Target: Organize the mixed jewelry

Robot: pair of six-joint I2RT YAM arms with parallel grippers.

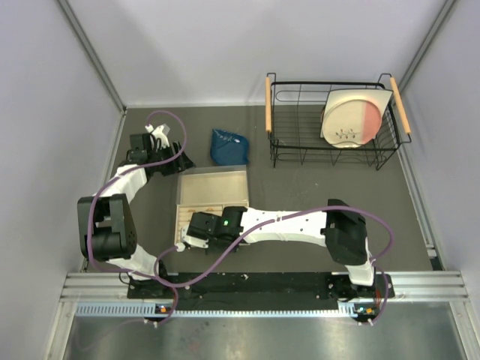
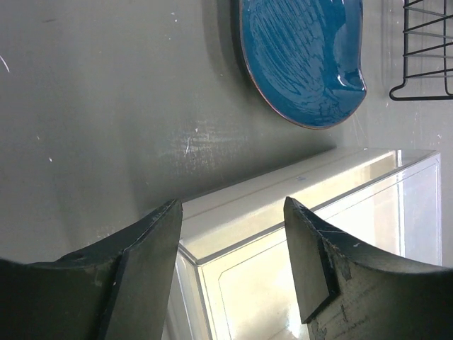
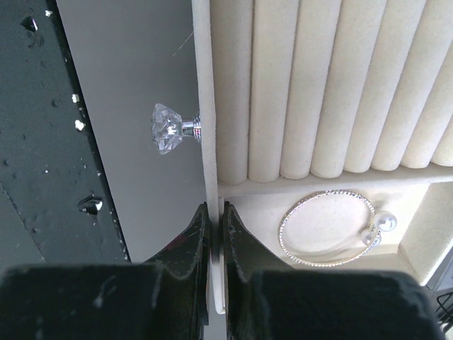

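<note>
Right gripper point(image 3: 212, 210): the jaws are found closed to a narrow slit, pinched on the thin front wall of the tray point(image 3: 205, 85), one finger on each face. A crystal knob point(image 3: 168, 128) is seen on the outer face of that wall, a short way ahead of the fingertips.

The silver hoop point(image 3: 329, 192), fitted with two pearl beads, is found lying flat in a shallow compartment on the inner side of the wall. It sits just beside the inner finger and is not touched by it. Beyond the hoop, ahead of the gripper, a row of cream rolls point(image 3: 311, 85) is noted. No gold rings can be made out on them in the wrist view. In the top view the tray contents are too small to be identified.

Left gripper point(image 2: 232, 209): the jaws are spread wide and nothing is held. A corner of the clear box point(image 2: 297, 177) is seen through the gap, below the fingertips; contact cannot be confirmed. The blue dish point(image 2: 301, 57) lies ahead of this gripper, apart from the box. A wire rack point(image 1: 330, 84) holding a plate point(image 1: 352, 118) stands well away from both grippers.
</note>
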